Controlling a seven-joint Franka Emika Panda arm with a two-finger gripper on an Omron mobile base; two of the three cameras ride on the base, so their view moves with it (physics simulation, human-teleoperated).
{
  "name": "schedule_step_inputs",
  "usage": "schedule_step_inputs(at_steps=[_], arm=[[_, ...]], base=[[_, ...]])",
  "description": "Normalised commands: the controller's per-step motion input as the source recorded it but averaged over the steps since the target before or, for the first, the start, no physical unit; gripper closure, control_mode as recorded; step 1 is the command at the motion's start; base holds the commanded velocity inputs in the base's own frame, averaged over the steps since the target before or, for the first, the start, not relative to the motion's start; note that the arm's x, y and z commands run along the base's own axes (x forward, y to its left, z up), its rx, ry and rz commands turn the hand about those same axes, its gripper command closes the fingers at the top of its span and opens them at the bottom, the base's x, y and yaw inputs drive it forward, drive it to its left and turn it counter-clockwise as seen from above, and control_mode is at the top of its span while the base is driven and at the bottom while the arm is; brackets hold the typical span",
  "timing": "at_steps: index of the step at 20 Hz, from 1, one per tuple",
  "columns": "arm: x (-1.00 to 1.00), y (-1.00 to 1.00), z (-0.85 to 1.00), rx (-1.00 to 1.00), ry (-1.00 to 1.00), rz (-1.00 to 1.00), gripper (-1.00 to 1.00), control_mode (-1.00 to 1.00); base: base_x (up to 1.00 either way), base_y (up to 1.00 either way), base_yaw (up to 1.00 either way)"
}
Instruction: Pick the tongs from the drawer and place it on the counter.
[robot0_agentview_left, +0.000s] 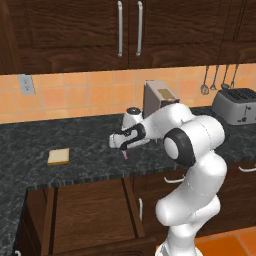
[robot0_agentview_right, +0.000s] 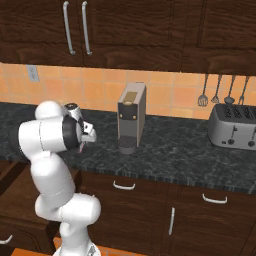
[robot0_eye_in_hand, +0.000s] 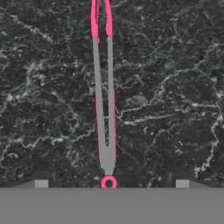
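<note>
Tongs (robot0_eye_in_hand: 104, 100) are seen lying on the bench (robot0_eye_in_hand: 175, 87) near its middle, between the widely parted tips of the tool (robot0_agentview_left: 124, 150), so a sideways withdrawal could knock them aside.

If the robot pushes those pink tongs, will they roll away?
Probably not: the tongs have two flat arms lying along the counter, so they would likely slide. They look thin, so likely light. The joined arms may squeeze springily.
</note>
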Motion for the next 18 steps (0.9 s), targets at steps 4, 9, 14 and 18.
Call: schedule_step_inputs(at_steps=[4, 9, 14, 18], arm=[[-0.71, -0.31, 0.98, -0.09, 0.00, -0.10, -1.00, -1.00], [-0.93, -0.53, 1.00, 0.00, 0.00, -0.04, -1.00, -1.00], [-0.98, -0.36, 0.58, -0.01, 0.00, -0.08, -1.00, -1.00], [-1.00, -0.42, 0.55, 0.00, 0.00, -0.02, -1.00, -1.00]], base=[[0.00, 0.00, 0.00], [0.00, 0.00, 0.00], [0.00, 0.00, 0.00], [0.00, 0.00, 0.00]])
